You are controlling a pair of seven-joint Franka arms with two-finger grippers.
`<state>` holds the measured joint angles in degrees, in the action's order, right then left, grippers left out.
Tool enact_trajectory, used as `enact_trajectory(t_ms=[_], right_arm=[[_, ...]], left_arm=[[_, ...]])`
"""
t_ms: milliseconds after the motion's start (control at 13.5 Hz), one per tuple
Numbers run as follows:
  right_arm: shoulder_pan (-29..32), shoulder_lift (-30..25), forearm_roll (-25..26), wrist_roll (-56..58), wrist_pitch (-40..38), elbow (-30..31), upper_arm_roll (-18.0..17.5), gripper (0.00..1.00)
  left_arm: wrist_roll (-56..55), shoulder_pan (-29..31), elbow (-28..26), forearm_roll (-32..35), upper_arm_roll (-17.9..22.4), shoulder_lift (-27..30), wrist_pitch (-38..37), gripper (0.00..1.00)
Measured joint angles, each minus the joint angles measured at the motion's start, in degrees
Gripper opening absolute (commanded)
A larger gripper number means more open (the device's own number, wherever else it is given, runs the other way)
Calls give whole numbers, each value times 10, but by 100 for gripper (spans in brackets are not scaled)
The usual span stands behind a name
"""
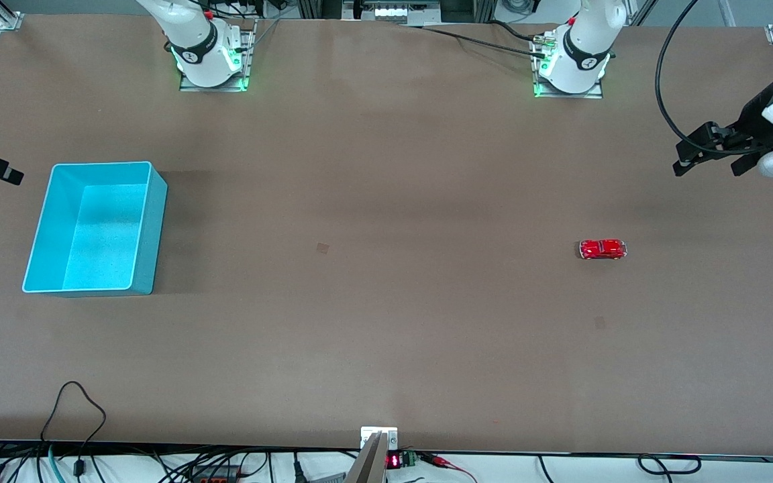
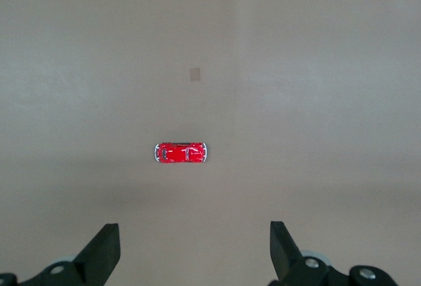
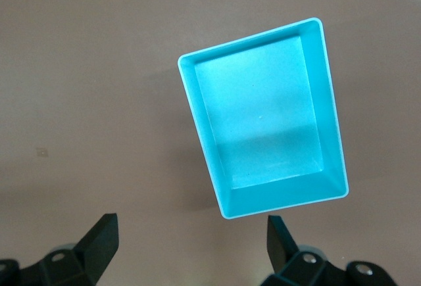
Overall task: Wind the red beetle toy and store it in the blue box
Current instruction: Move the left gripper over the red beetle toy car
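Nearest the camera you had the blue box (image 1: 94, 228), sitting empty on the worktop (image 1: 386, 335) toward the right arm's end. Your red beetle toy (image 1: 602, 249) lay on the bare worktop toward the left arm's end, well apart from the box. You held the left gripper (image 1: 708, 157) up over that end, jaws wide open and holding nothing. Your right gripper (image 3: 191, 246) hung over the box, jaws spread wide, also holding nothing.

Brown table (image 1: 386, 168); cables (image 1: 78, 429) along its edge
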<state>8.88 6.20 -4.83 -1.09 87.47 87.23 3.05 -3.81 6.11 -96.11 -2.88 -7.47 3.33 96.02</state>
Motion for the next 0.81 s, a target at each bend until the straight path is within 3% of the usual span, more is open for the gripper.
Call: enact_trajectory(t_ms=[815], right_arm=[[-27,-7,3,-13,-18,0,-8,100]], left_arm=[[-1,-6,-1,0,-6,-10,-23,100]])
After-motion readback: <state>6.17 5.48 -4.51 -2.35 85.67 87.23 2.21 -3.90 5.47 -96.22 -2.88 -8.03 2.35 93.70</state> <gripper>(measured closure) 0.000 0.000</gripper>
